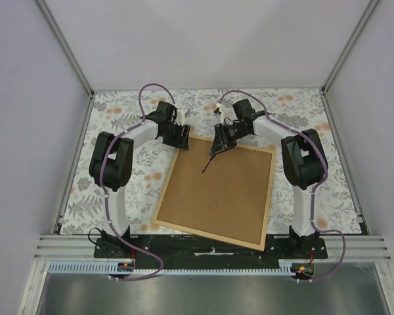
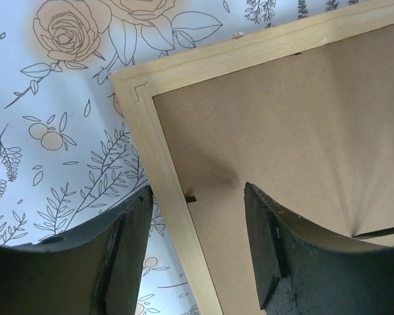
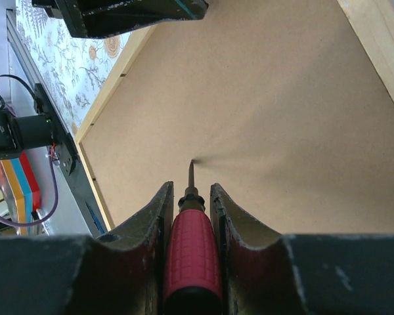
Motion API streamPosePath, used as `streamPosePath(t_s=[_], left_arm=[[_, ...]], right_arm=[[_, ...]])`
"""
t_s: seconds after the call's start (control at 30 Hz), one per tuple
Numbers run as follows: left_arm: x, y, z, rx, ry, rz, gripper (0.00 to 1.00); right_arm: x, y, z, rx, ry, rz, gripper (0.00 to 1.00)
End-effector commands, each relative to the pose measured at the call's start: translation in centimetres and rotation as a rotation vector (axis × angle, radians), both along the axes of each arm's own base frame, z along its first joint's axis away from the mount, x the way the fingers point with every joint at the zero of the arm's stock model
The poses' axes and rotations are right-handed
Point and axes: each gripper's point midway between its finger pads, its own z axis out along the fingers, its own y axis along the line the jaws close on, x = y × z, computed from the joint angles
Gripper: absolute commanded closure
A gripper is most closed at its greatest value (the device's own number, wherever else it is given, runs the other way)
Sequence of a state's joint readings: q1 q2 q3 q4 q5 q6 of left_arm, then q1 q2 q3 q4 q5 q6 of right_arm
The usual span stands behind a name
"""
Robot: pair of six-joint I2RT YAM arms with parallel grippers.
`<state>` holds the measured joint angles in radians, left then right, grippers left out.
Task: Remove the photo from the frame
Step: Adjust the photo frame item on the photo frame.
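The frame [image 1: 217, 193] lies back side up on the floral cloth, its brown board [image 2: 282, 118] ringed by light wooden strips [image 2: 164, 177]. The photo is hidden beneath the board. My left gripper [image 2: 198, 190] stands open at the frame's far left corner [image 1: 180, 138], one finger over the cloth and the other over the board, straddling the wooden strip beside a small black tab [image 2: 190, 198]. My right gripper [image 3: 189, 187] is shut on a red-handled screwdriver [image 3: 192, 256]. The screwdriver's tip [image 3: 190, 164] meets the board near the frame's far edge [image 1: 204, 170].
A floral tablecloth [image 1: 118, 131] covers the table under the frame. Grey enclosure walls and aluminium posts [image 1: 65, 49] stand on three sides. A metal rail [image 1: 203, 246] with both arm bases runs along the near edge. The left arm's gripper [image 3: 118, 13] shows at the top of the right wrist view.
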<state>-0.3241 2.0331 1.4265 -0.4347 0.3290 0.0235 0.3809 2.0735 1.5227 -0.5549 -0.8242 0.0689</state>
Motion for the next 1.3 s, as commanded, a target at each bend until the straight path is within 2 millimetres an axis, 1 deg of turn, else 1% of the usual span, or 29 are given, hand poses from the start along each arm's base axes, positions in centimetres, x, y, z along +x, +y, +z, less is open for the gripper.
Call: streamPosePath(t_s=[0.0, 0.13, 0.3, 0.5, 0.57, 0.6, 0.67, 0.73, 0.8, 0.87, 0.97, 1.1, 1.23, 1.27], left_arm=[[0.8, 1.7, -1.3, 0.121, -0.021, 0.019, 0.36], [1.0, 1.8, -1.3, 0.133, -0.027, 0.023, 0.36], [1.1, 1.6, -1.4, 0.131, -0.026, 0.022, 0.52], [0.6, 1.7, -1.7, 0.132, -0.004, 0.014, 0.61], [0.4, 1.7, -1.7, 0.132, 0.003, 0.012, 0.61], [0.2, 1.6, -1.6, 0.126, 0.015, 0.005, 0.58], [-0.2, 1.3, -1.3, 0.113, 0.033, -0.01, 0.5], [-0.4, 1.2, -1.0, 0.104, 0.033, -0.02, 0.47], [-0.5, 1.1, -0.7, 0.104, 0.034, -0.03, 0.47], [-0.5, 1.4, -0.9, 0.116, 0.036, -0.031, 0.47], [-0.4, 1.8, -1.4, 0.141, 0.034, -0.021, 0.53], [-0.1, 1.9, -2.0, 0.147, 0.032, -0.013, 0.56], [0.4, 1.4, -2.0, 0.124, 0.028, -0.004, 0.57], [0.4, 1.3, -2.1, 0.12, 0.027, -0.004, 0.59]], right_arm=[[0.1, 0.4, -1.7, -0.009, -0.008, 0.016, 1.0], [0.1, 0.5, -2.3, -0.018, 0.005, 0.012, 1.0], [0.1, 0.4, -2.6, -0.023, 0.01, 0.008, 1.0], [0.1, 0.3, -2.7, -0.026, 0.014, 0.005, 1.0], [0.2, 0.3, -2.7, -0.029, 0.011, 0.002, 1.0], [0.2, 0.3, -2.8, -0.032, 0.01, 0.0, 1.0], [0.3, 0.3, -2.9, -0.039, 0.008, -0.001, 1.0], [0.3, 0.2, -2.9, -0.041, 0.005, -0.003, 1.0], [0.3, 0.2, -3.0, -0.042, 0.01, -0.004, 1.0], [0.4, 0.2, -2.9, -0.042, 0.006, -0.008, 1.0], [0.2, 0.2, -3.1, -0.044, 0.015, -0.006, 1.0], [0.3, 0.2, -2.9, -0.04, 0.011, -0.008, 1.0], [0.3, 0.2, -2.9, -0.037, 0.01, -0.007, 1.0], [0.3, 0.3, -2.8, -0.035, 0.007, -0.004, 1.0]])
